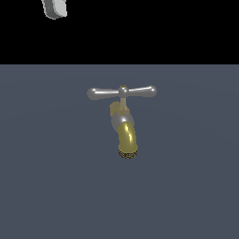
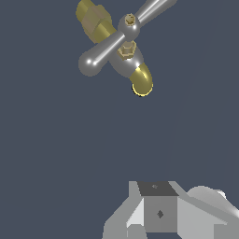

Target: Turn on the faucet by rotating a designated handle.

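Observation:
The faucet stands on the dark grey floor in the middle of the exterior view. It has a brass-gold curved spout with a dark meshed outlet facing the camera. The handle is a slim silver crossbar with bulbous ends and lies level across the top. In the wrist view the faucet and the handle show at a distance. Grey parts of my gripper show at the picture's edge, far from the handle and touching nothing. Its jaws are not plainly visible.
A white part of the arm shows at the top of the exterior view's left, high above and away from the faucet. A flat dark grey floor surrounds the faucet.

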